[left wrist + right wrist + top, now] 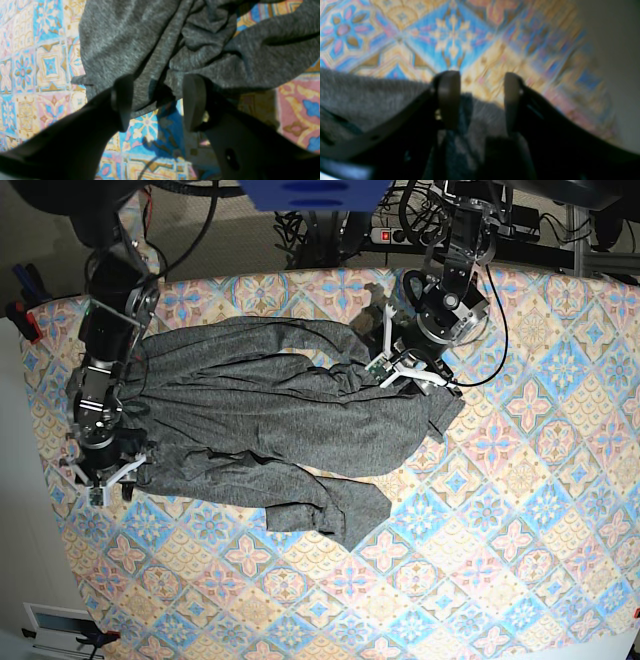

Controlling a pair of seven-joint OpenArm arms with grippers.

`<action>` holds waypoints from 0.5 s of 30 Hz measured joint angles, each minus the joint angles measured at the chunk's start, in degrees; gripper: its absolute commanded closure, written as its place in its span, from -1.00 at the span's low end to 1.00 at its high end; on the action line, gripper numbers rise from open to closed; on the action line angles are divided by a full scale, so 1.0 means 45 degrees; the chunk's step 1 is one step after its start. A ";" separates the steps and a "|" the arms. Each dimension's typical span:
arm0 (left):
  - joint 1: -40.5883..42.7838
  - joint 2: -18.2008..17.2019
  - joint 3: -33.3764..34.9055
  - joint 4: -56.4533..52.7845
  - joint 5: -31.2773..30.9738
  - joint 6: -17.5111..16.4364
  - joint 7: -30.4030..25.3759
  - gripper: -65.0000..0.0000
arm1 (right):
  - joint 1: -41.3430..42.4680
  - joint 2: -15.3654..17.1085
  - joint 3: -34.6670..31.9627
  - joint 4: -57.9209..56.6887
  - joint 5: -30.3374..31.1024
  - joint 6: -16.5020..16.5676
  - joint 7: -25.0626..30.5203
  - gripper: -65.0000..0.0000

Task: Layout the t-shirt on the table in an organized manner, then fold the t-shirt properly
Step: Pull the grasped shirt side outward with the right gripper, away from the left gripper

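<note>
Overhead | t-shirt [260, 420], rumpled grey, long axis running left-right across the table's [520, 510] far-left half | left gripper [157, 102] jaws apart above its bunched edge | right gripper [480, 100] jaws apart, cloth between, grip unclear

Right gripper [480, 100] jaws parted, gap between pads visible. Grey knit t-shirt [370, 100] bunched under and between jaws, extending left of gripper. Patterned table [460, 37] beyond fingertips. View blurred; contact with fabric not resolvable.
</note>
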 measured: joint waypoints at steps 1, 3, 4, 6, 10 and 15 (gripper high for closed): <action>0.0005 0.0107 -0.0010 -0.0005 0.0024 0.0000 0.0005 0.03 | -0.0340 0.0039 0.0000 0.0525 0.0063 0.0325 0.0131 0.16; 0.0010 0.0126 0.0034 0.0000 0.0000 -0.0005 -0.0005 0.03 | -0.1209 0.0029 0.0015 0.1656 0.0039 0.0568 0.0000 0.18; 0.0010 0.0126 0.0073 0.0000 0.0005 0.0000 -0.0005 0.03 | -0.1651 -0.0005 0.0034 0.2176 -0.0010 0.0665 -0.0515 0.19; 0.0029 0.0233 0.0068 -0.0005 0.0024 0.0000 0.0039 0.03 | -0.2249 -0.0039 0.0039 0.3104 -0.0155 0.0821 -0.1802 0.19; 0.0029 0.0311 0.0078 -0.0010 0.0019 0.0000 0.0049 0.03 | -0.1943 -0.0049 0.0034 0.3915 0.0034 0.1200 -0.2307 0.19; 0.0024 0.0369 0.0078 -0.0010 0.0019 -0.0005 0.0039 0.03 | -0.1860 -0.0180 -0.0024 0.3492 0.0165 0.2123 -0.2254 0.19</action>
